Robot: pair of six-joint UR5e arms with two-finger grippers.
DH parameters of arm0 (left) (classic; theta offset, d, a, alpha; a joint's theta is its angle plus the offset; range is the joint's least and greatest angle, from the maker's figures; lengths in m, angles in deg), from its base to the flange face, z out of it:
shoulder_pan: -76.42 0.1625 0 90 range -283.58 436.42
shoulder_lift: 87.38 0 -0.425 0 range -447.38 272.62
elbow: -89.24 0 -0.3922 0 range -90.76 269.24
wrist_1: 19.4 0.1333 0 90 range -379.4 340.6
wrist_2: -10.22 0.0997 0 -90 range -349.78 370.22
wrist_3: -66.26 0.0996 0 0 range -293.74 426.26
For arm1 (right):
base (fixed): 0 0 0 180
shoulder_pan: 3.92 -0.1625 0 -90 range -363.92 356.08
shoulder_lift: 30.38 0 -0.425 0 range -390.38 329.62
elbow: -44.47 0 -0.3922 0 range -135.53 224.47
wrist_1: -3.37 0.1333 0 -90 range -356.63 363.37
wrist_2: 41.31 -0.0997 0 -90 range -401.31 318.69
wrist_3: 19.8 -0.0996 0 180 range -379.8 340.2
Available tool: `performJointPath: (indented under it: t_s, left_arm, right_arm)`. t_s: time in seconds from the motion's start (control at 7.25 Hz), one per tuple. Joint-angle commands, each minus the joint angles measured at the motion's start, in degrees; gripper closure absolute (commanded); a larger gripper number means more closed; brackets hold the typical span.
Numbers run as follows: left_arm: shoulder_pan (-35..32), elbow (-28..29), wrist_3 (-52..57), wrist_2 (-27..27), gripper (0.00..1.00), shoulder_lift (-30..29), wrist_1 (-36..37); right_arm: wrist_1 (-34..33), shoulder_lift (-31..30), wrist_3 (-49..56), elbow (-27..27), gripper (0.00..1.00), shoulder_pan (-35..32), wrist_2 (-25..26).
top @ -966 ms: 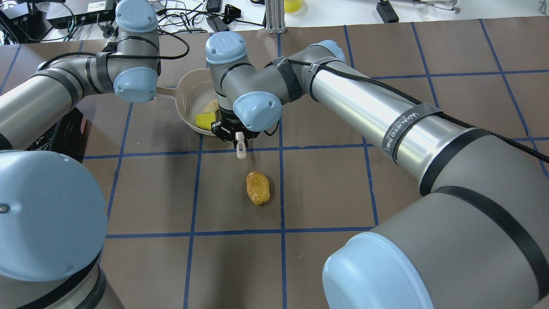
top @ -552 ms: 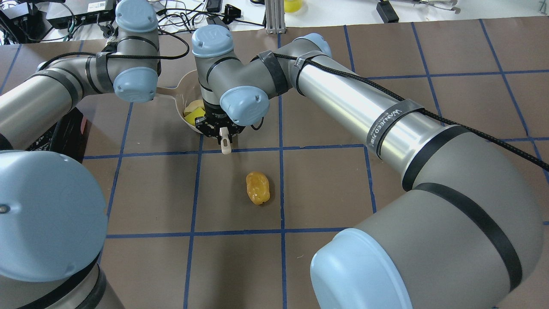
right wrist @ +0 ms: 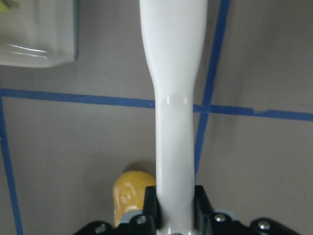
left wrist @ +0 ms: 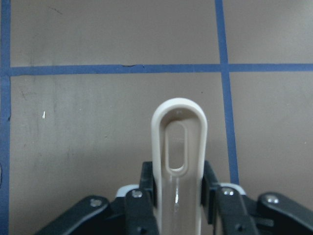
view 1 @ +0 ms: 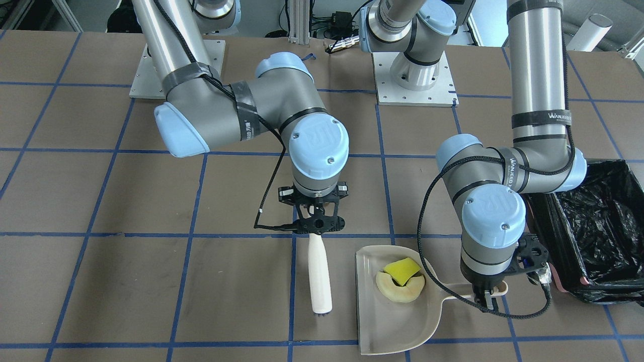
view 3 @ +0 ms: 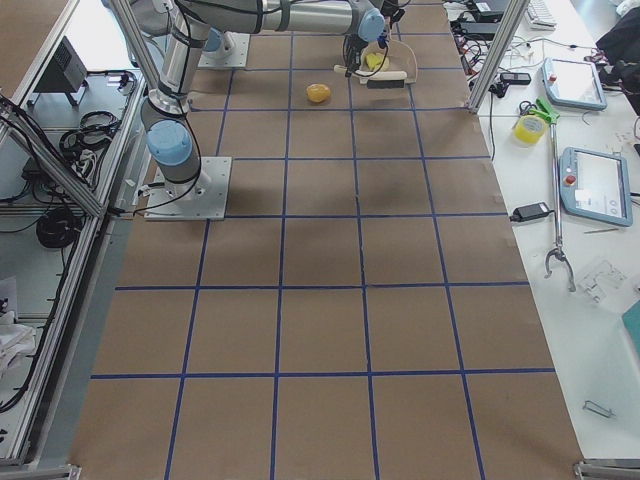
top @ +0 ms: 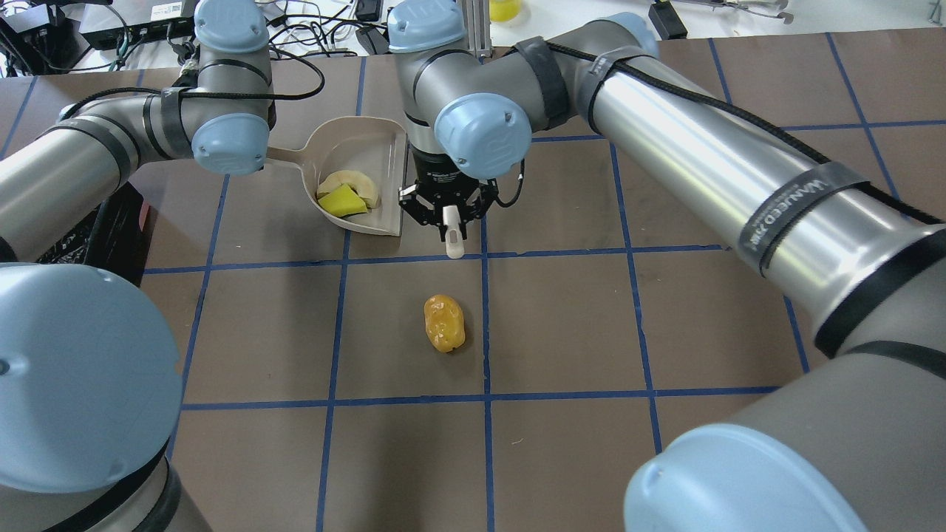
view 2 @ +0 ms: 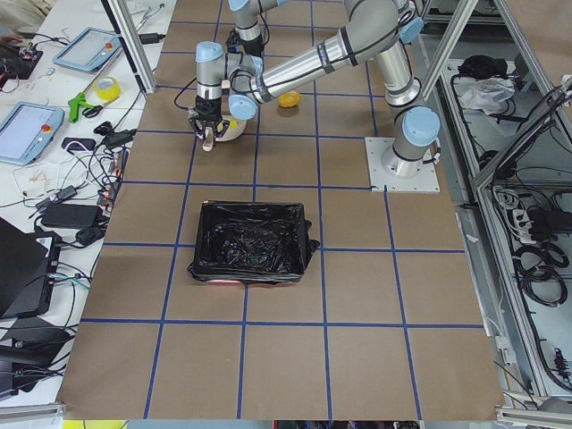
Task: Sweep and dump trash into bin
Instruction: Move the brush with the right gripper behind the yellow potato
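The left tool (view 1: 484, 297) was clamped narrow on the looped end of the beige dustpan's (view 1: 397, 327) handle, its fingers (left wrist: 141, 203) pressed against both sides of the cream plastic. The pan was held at a tilt over the brown worktop (top: 562, 325) with its open edge turned toward the right arm. Two pieces of trash lay inside it: the pale cream crescent (view 1: 397, 293), and the yellow-and-green sponge wedge (view 1: 402, 270) resting partly on top of the crescent. The right tool (view 1: 318, 223) was closed on the narrow end of a cream-handled brush (view 1: 319, 276). The brush reached away from the robot, just beside the pan's open edge and apart from it (whether its dark bristles touched the worktop could not be made out). The golden-brown lump (top: 444, 323) lay alone on the worktop inside a blue-taped square, on the robot's side of the right tool and well apart from the pan. The bin (view 1: 604, 221), lined with crinkly black plastic, stood on the robot's left, near the pan's handle but not touching it, a pink edge (view 1: 557, 274) showing at its base.
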Motion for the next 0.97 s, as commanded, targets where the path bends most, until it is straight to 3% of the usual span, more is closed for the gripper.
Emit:
performJointPath:
  t_s: [0.0, 0.41, 0.83]
  left_arm:
    - [0.1, -0.9, 1.9, -1.4, 1.00, 1.7, -0.5]
    - [1.9, -8.8, 2.0, -4.1, 1.00, 6.5, -0.6]
    - [3.0, -16.0, 2.6, -3.9, 1.00, 13.1, -1.3]
  right_arm:
    - [0.1, -11.0, -0.3, 13.8, 0.92, 3.1, 2.2]
    - [0.1, -22.5, -2.3, 27.9, 0.93, 2.6, 1.6]
    - [-0.6, -22.9, -14.3, 32.8, 0.93, -3.9, 0.9]
